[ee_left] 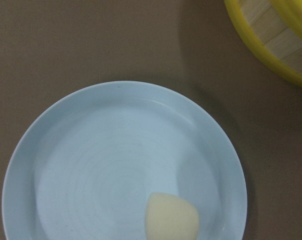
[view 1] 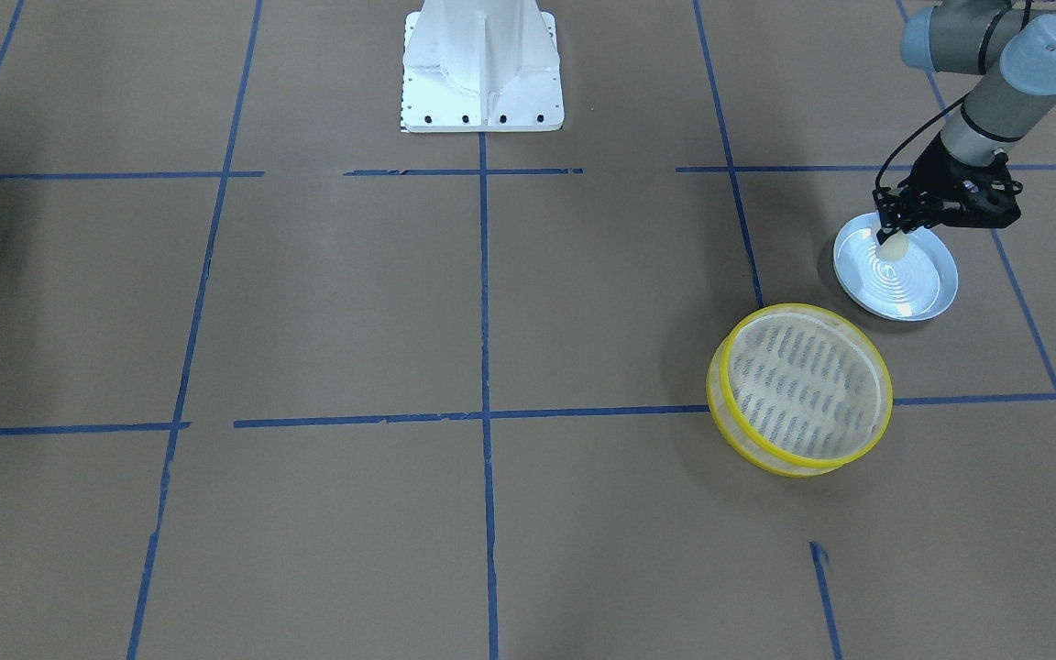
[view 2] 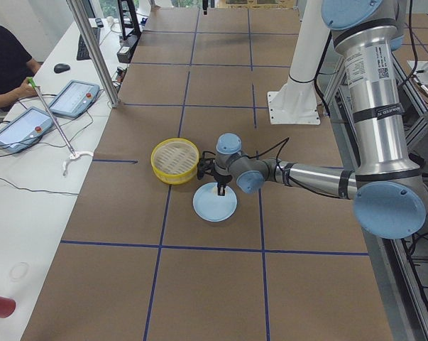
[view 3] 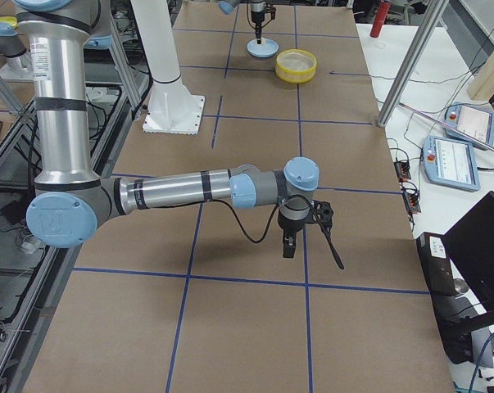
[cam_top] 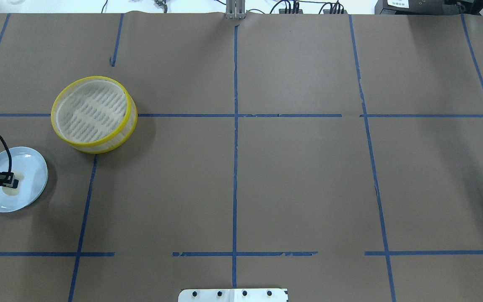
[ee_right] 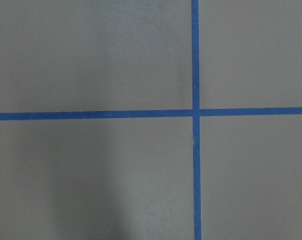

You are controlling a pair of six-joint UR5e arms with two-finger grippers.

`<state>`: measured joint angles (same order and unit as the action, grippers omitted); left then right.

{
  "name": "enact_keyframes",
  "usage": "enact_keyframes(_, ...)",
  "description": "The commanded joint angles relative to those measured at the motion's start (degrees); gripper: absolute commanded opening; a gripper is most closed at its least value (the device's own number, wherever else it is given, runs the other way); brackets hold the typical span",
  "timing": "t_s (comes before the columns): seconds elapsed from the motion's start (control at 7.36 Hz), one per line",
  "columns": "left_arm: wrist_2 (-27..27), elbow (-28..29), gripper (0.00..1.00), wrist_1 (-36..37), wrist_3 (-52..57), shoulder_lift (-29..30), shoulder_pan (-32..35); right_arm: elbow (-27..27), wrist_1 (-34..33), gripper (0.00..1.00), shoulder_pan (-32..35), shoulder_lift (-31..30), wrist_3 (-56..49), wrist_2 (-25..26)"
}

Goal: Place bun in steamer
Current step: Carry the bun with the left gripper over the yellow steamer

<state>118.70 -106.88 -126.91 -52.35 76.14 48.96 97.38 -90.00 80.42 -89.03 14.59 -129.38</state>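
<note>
Cream-white and soft-looking, the bun [view 1: 893,246] sits between the fingertips of the left hand [view 1: 895,229], directly over the pale blue plate [view 1: 922,295]. I read the hand as pinched on the bun's upper part, with the lower end sticking out below the fingers. I cannot tell whether the bun is clear of the plate or touching it.

I expect the bun to be light and to give under pressure, so a gentle squeeze across its middle should be enough. A hard squeeze would likely dent it or let it squirt out sideways.

The steamer [view 1: 803,313] stands on the surface [view 1: 354,302] near the hand, apart from the plate, on the side away from the robot's base. No bun lies in it yet.

The right hand [view 3: 289,244] hangs well apart from all of this. I cannot tell how its fingers stand.
</note>
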Motion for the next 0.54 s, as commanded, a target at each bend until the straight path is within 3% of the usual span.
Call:
enact_keyframes(0.0,0.8,-5.8,0.21,11.5,5.8,0.7,4.3,0.0,0.0,1.00,0.0,0.0,0.0,0.0)
enact_keyframes(0.14,0.8,-8.1,0.21,21.5,10.9,5.2,8.3,0.0,0.0,1.00,0.0,0.0,0.0,0.0)
enact_keyframes(0.41,0.7,-7.6,0.22,42.6,17.7,21.6,14.0,0.0,0.0,1.00,0.0,0.0,0.0,0.0)
